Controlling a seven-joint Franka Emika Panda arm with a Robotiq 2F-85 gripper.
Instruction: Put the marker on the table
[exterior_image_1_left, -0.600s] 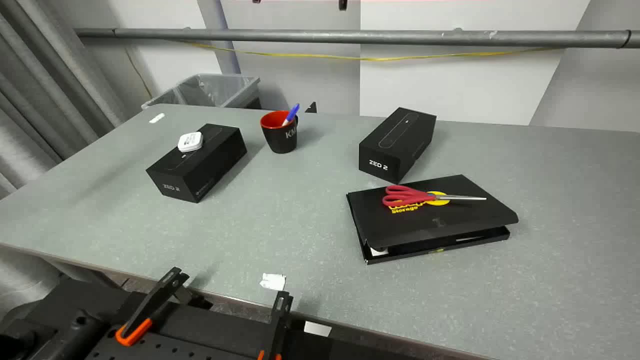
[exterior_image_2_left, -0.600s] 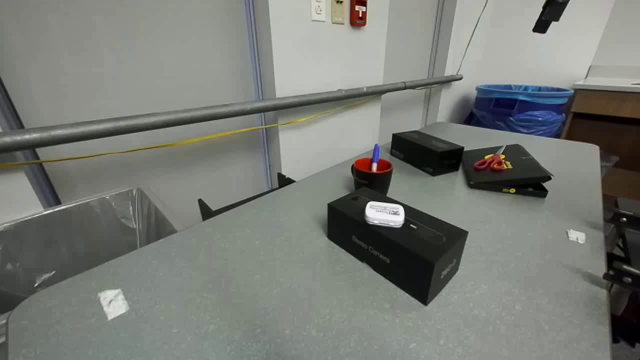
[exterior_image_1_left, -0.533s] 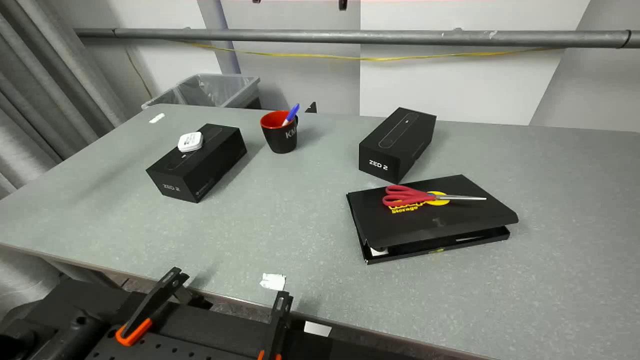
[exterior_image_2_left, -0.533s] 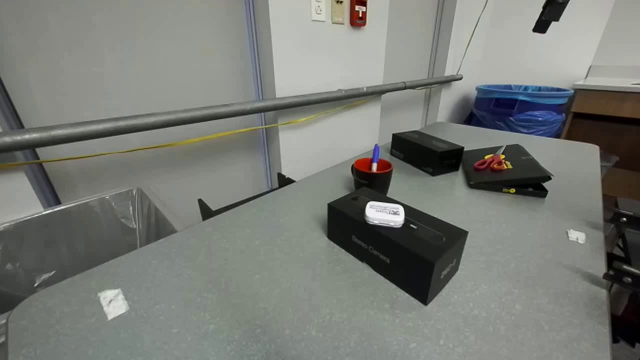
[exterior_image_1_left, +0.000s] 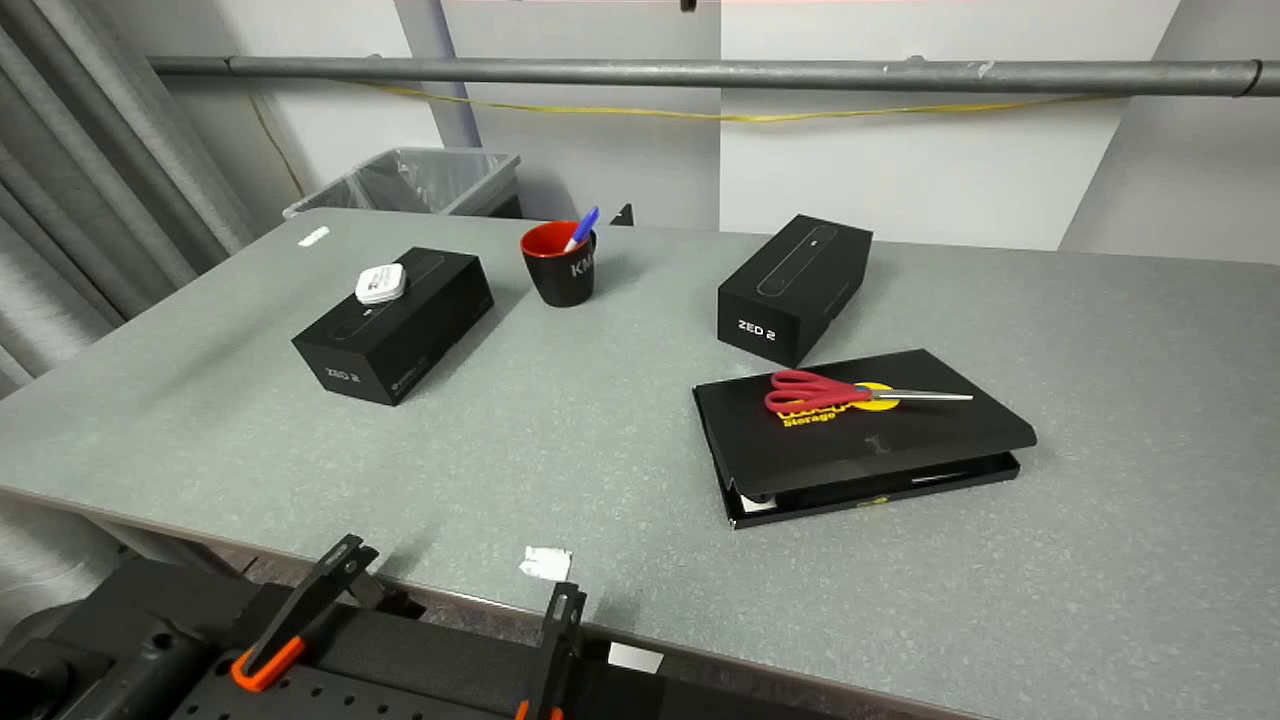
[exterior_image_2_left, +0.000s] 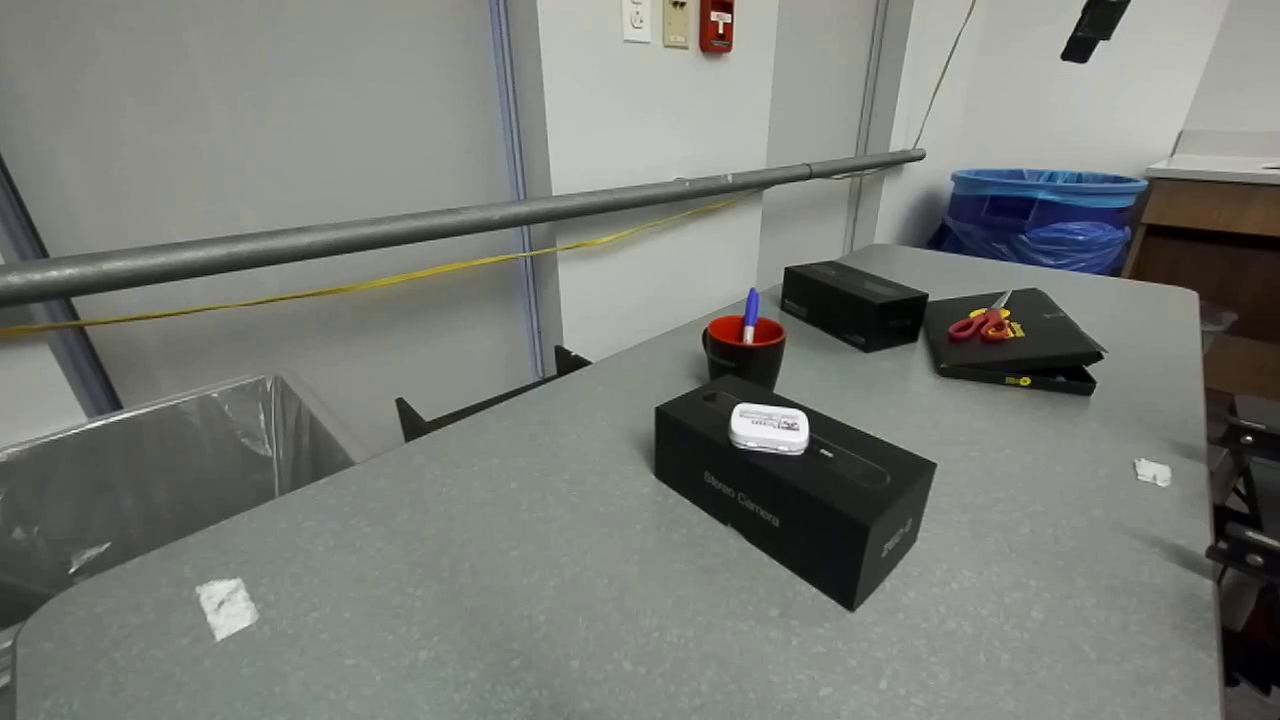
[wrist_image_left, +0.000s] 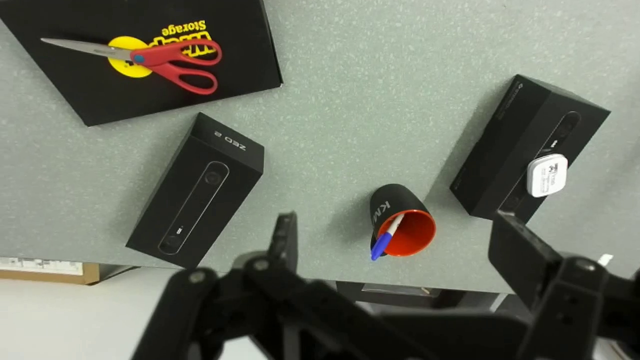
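In the wrist view we are looking past the gripper, whose jaws are standing spread wide apart, toward a gray table. We are finding the marker in the black mug with the red inside, its white body slanting in and its blue end poking out over the rim beside the handle. On opposite sides of the mug we are seeing a black box just beside the storage case, on which red-handled scissors are lying, and a matching box bearing a white tin. In an exterior view, with a gray curtain hanging at the left, the mug is standing upright between the boxes, toward the table's far edge, and the marker is leaning on its rim. A white scrap is lying by the table's near edge. In an exterior view, with a blue bin sitting past the table's end, the matching box is partly hiding the mug's base, while the marker's blue end is showing above the rim. At the upper right a dark part of the gripper is hanging, its spread escaping us there.
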